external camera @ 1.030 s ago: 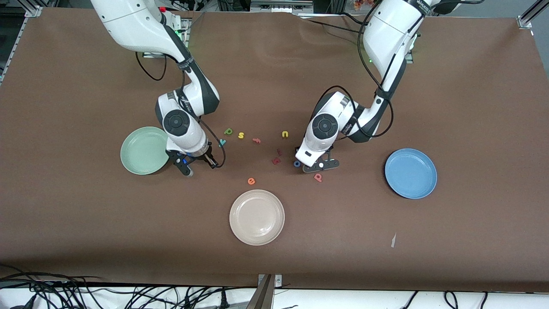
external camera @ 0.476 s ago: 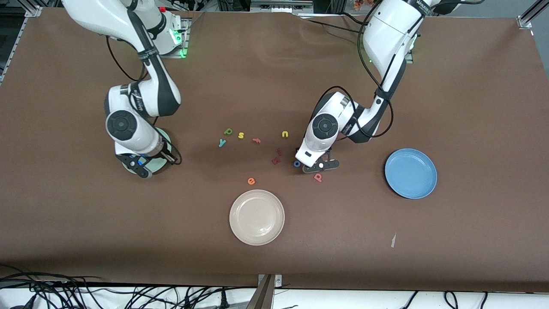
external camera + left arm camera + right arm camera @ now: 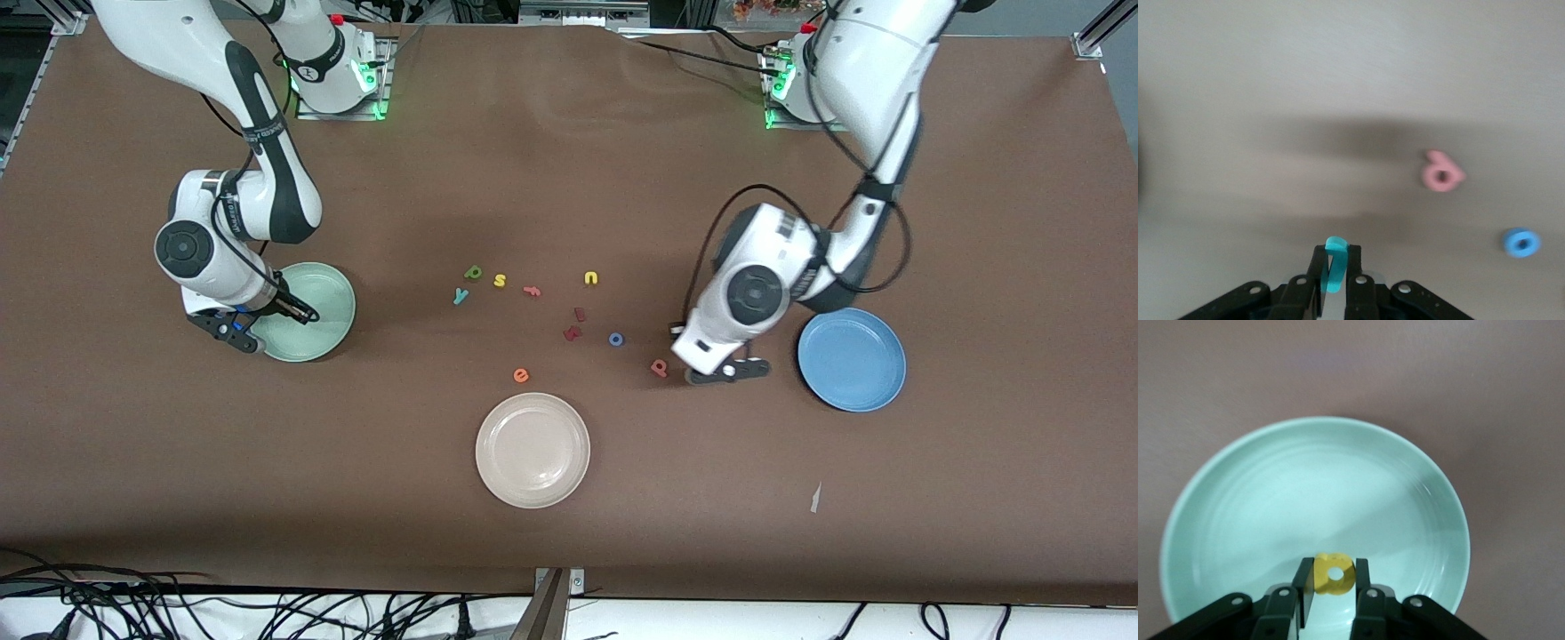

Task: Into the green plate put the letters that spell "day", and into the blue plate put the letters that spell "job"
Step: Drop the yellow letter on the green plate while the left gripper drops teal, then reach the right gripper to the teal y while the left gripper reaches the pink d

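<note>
The left gripper (image 3: 1334,283) has its jaws clamped on a teal hooked letter (image 3: 1334,264), held upright between the fingers. It hangs over bare brown table (image 3: 978,178), between the salmon-pink letter (image 3: 659,367) and the blue plate (image 3: 852,359), closer to the letter. In the left wrist view the pink letter (image 3: 1441,175) and the blue ring "o" (image 3: 1521,243) lie flat on the table, apart from each other.

The right gripper (image 3: 1333,593) has its jaws pinched on a yellow "a" (image 3: 1333,573), over the green plate (image 3: 1271,493), near the plate's middle. The green plate (image 3: 324,293) sits toward the right arm's end of the table.

In the middle of the table lie the dark green letter (image 3: 473,272), the teal "y" (image 3: 460,295) just beside it and nearer the front camera, a yellow "s" (image 3: 500,280), a small pink letter (image 3: 532,290), a yellow "u" (image 3: 590,278), two dark red letters (image 3: 573,327) and an orange "e" (image 3: 521,375). A cream-white plate (image 3: 532,450) lies nearest the front camera.
</note>
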